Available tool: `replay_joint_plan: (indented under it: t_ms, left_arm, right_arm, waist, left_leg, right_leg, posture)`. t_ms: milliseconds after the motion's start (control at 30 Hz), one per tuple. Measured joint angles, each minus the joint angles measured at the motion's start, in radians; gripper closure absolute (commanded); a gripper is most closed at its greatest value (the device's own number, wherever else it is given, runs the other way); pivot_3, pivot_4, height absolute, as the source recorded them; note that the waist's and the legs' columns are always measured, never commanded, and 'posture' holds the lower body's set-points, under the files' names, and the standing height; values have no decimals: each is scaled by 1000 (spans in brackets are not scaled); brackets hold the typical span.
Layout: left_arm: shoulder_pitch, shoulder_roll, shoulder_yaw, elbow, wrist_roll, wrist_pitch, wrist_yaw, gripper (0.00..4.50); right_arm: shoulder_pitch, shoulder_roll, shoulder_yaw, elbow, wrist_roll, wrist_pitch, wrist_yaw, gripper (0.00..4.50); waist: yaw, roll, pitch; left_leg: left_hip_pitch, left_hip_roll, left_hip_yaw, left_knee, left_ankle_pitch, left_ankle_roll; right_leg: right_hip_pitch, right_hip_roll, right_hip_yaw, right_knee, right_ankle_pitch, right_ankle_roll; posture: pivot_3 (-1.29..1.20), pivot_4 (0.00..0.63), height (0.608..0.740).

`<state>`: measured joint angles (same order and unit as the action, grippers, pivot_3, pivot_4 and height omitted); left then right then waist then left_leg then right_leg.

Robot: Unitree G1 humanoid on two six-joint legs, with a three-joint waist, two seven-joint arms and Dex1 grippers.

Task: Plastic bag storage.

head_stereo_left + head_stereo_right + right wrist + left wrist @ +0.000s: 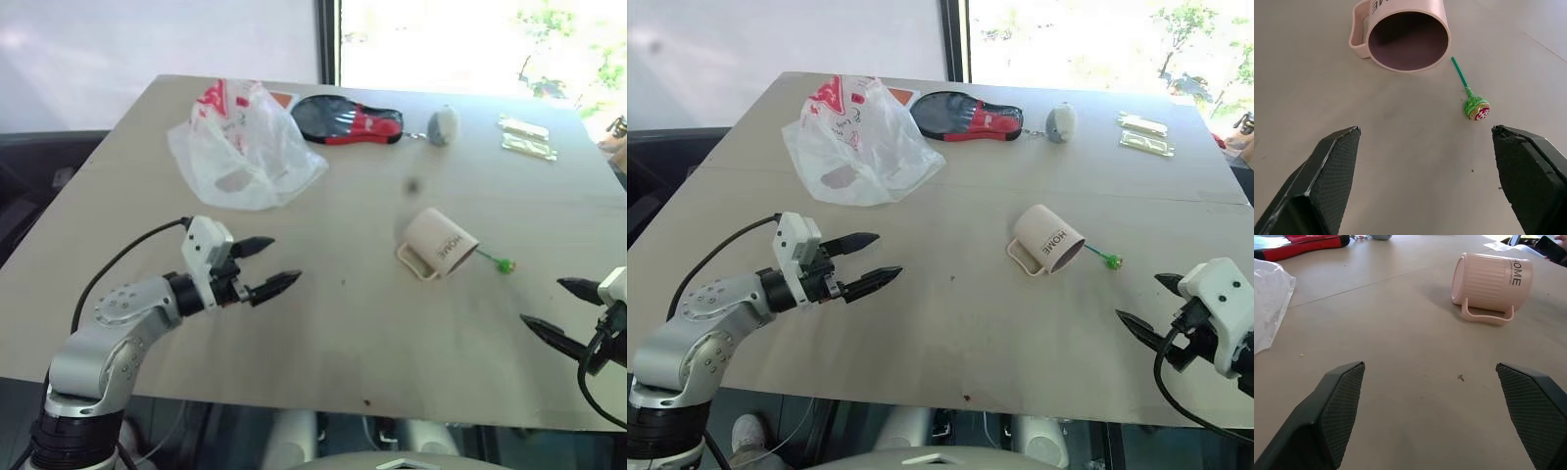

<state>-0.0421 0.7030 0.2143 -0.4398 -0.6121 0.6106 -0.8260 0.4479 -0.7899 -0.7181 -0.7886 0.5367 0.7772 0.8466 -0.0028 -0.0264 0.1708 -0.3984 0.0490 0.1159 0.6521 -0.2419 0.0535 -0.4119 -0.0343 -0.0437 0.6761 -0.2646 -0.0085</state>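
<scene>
The plastic bag (245,147) lies crumpled in a loose heap on the far left part of the tabletop (323,333), its red print facing up near the top edge, and nothing touches it. Just beside it to the right lies a black and red pouch (348,121), and farther right a small grey keyring charm (443,124). Two pale packets (526,136) lie near the far right corner. Near the middle right, a beige mug (438,245) lies on its side with its handle against the tabletop and its mouth turned toward the right arm; a green lollipop (1476,107) lies just beside the mug's rim, apart from it. The left gripper (266,266) hovers over the near left part of the tabletop, well short of the bag, with its jaws spread wide and holding nothing. The right gripper (1143,305) hangs at the near right edge, pointing toward the mug and lollipop, its jaws likewise spread wide and empty.
</scene>
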Motion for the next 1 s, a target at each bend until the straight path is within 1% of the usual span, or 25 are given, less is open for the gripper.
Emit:
replay_joint_plan:
  t_ms: [100, 167, 267, 333, 400, 433, 467, 533, 633, 700, 767, 800, 867, 900, 933, 1000]
  left_arm:
    - [-28, -3, -3, 0, -11, 20, 14, 0]
    - [-191, -51, -21, 0, -25, 74, 102, 0]
    - [-400, -99, -37, 14, -21, 133, 231, 0]
    - [-609, -111, -63, 112, 38, 183, 336, 0]
    - [-725, -103, -102, 184, 85, 227, 382, 0]
    - [-792, -84, -165, 240, 148, 250, 403, 0]
    - [-877, -61, -275, 335, 260, 261, 432, 0]
    - [-926, -64, -392, 452, 382, 220, 445, 0]
    - [-902, -59, -523, 590, 519, 146, 448, 0]
    - [-834, -24, -552, 610, 570, 135, 430, 0]
    - [-740, 56, -529, 565, 583, 143, 405, 0]
    - [-677, 107, -493, 516, 591, 149, 397, 0]
    - [-600, 165, -426, 428, 610, 170, 398, 0]
    - [-588, 173, -417, 412, 613, 174, 398, 0]
    - [-556, 197, -388, 353, 632, 188, 400, 0]
    - [-525, 215, -379, 296, 661, 192, 403, 0]
  right_arm:
    - [1, 2, -1, 0, 13, -5, 3, 155]
    - [-43, 20, 2, -8, 66, -14, 0, 155]
    - [-76, 25, -1, -60, 145, -27, -1, 155]
    - [-87, 28, -4, -91, 210, -42, 4, 155]
    - [-87, 25, -6, -105, 235, -51, 11, 155]
    - [-92, 22, -2, -106, 240, -61, 10, 155]
    - [-129, 7, 9, -108, 249, -73, 4, 155]
    - [-175, -5, 45, -106, 255, -82, -14, 155]
    - [-234, -26, 107, -109, 266, -85, -37, 155]
    - [-248, -33, 124, -118, 277, -88, -47, 155]
    - [-258, -34, 121, -130, 305, -91, -57, 155]
    - [-263, -34, 119, -136, 325, -94, -68, 155]
    - [-270, -33, 119, -141, 351, -103, -85, 155]
    - [-270, -33, 119, -142, 354, -105, -89, 155]
    - [-273, -33, 122, -146, 366, -108, -99, 155]
    - [-272, -33, 132, -148, 371, -111, -111, 155]
  waist:
    - [3, 0, 0]
    - [19, -2, 1]
    - [25, -3, 1]
    - [26, -5, 2]
    - [19, -6, 1]
    - [17, -6, 2]
    - [14, -5, 1]
    - [12, -5, 1]
    - [8, -5, 1]
    - [5, -6, 2]
    - [-6, -6, 2]
    - [-10, -7, 2]
    - [-6, -7, 2]
    - [-4, -7, 2]
    - [8, -7, 2]
    - [22, -7, 2]
  left_leg:
    - [-1, 0, 0, 0, 0, 0]
    - [-2, 0, -2, 2, 0, 0]
    - [-1, -2, -3, 2, 0, 0]
    - [-2, -2, -4, 2, 0, 0]
    - [-2, -3, -4, 2, 1, 0]
    - [-2, -3, -3, 1, 3, -4]
    - [-1, -4, -2, 0, 3, -4]
    - [0, -4, -1, -1, 3, -4]
    - [-2, -2, -1, -2, 3, -4]
    - [-4, -2, -1, -2, 3, -4]
    - [-8, -1, -1, -2, 3, -4]
    - [-11, -1, -2, -1, 3, -5]
    - [-16, -1, -4, 2, 3, -4]
    - [-16, -1, -4, 3, 3, -4]
    - [-16, -3, -6, 5, 3, -4]
    - [-16, -3, -7, 7, 2, -3]
  right_leg:
    - [0, 0, 0, 0, 0, 0]
    - [0, 0, -2, 0, 0, 1]
    - [2, 0, -2, 0, 1, 1]
    - [2, 1, -3, -1, 1, 1]
    - [2, 1, -2, -1, 0, 1]
    - [2, 1, -2, -2, 0, 1]
    - [2, 1, -1, -3, 0, 2]
    - [2, 1, 0, -3, 0, 2]
    - [-1, 2, 1, -3, 0, 1]
    - [-3, 2, 0, -2, 1, -1]
    - [-7, 2, 0, -2, 2, -3]
    - [-10, 1, 0, -2, 2, -3]
    - [-12, 0, -3, -2, 2, -3]
    - [-12, 0, -4, -2, 2, -3]
    - [-11, -2, -6, -1, 2, -3]
    - [-9, -3, -8, 0, 2, -2]
  posture:
    - [0, 150, 740]
    - [0, 150, 740]
    - [0, 150, 740]
    - [0, 150, 740]
    - [0, 150, 740]
    - [0, 150, 740]
    - [0, 150, 740]
    - [0, 150, 740]
    - [0, 150, 740]
    - [0, 150, 740]
    - [0, 150, 740]
    - [0, 150, 740]
    - [0, 150, 740]
    - [0, 150, 740]
    - [0, 150, 740]
    - [0, 150, 740]
